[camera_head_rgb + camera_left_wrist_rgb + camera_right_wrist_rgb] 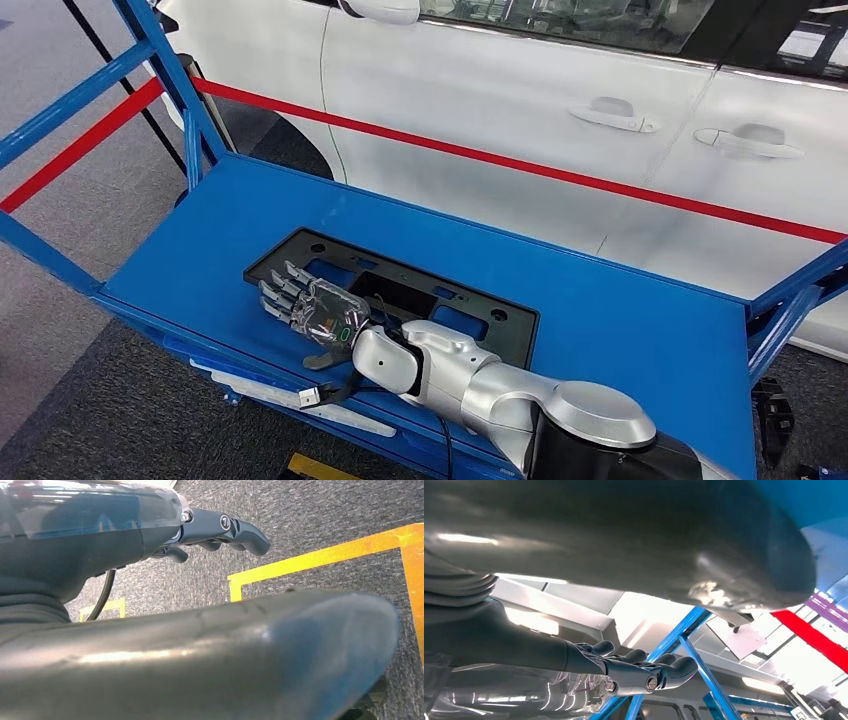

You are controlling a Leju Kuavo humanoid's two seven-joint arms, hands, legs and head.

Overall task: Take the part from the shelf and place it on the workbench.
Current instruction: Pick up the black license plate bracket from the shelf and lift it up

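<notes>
**Black frame part lying on the blue shelf**

The black rectangular frame part lies flat at the centre of the head view on the blue shelf deck, with the blue showing through its openings. The right hand hovers palm-down above the part's lower-left end, fingers extended and slightly apart, gripping nothing. The left hand hangs over grey carpet, fingers loosely curled, empty. A white car fills the upper frame.

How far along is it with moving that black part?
Done, apparently: the black part lies flat on the blue surface by the white car, though whether that surface is the shelf or the workbench cannot be told. In hand: the right hand hovers flat over the part's near edge, fingers extended, no clear grip. The left hand hangs over the floor. Left: depends on which surface this is.
</notes>
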